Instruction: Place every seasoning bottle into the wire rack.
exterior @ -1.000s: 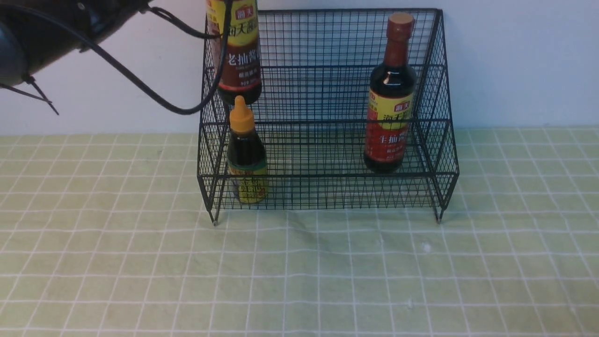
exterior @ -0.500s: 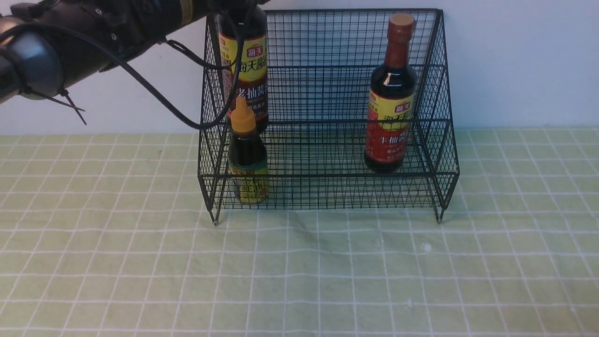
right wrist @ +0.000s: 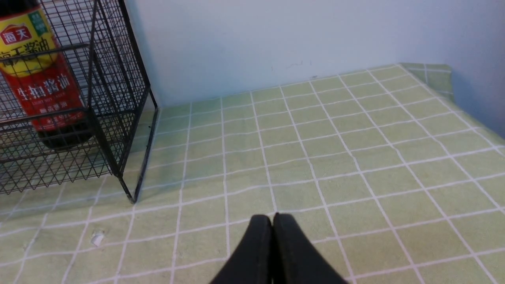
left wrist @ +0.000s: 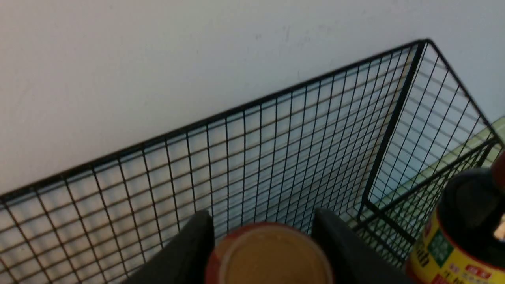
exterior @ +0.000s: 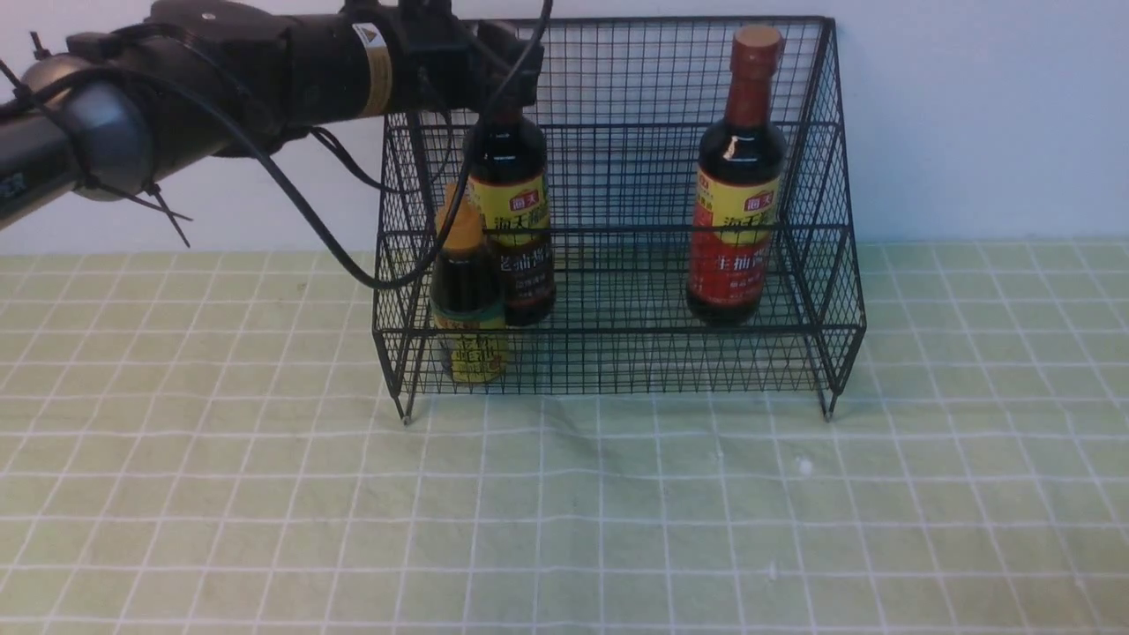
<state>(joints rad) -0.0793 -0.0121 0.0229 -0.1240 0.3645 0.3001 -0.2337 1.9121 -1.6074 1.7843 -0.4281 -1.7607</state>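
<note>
Left claw [left wrist: 262,221] flanks a bottle cap [left wrist: 272,258] — grip unclear — over green checked cloth [exterior: 564,511] by white wall [exterior: 970,115].

wire rack [exterior: 654,19]: short bottle [exterior: 466,304] front-left | left tall bottle [exterior: 510,168] just behind it | right tall bottle [exterior: 739,176] back-right

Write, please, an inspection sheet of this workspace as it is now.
Surface: green checked cloth, lightly wrinkled.
Job's things: all three in wire rack: brown-label bottle and red-label bottle on upper tier, short bottle on lower.
Clutter: small white speck on cloth.
Grippers: left gripper flanks brown-label bottle's cap, grip unclear; right gripper shut, empty.
Cables: black cable hangs by rack's left side.
Surroundings: pale wall behind.
</note>
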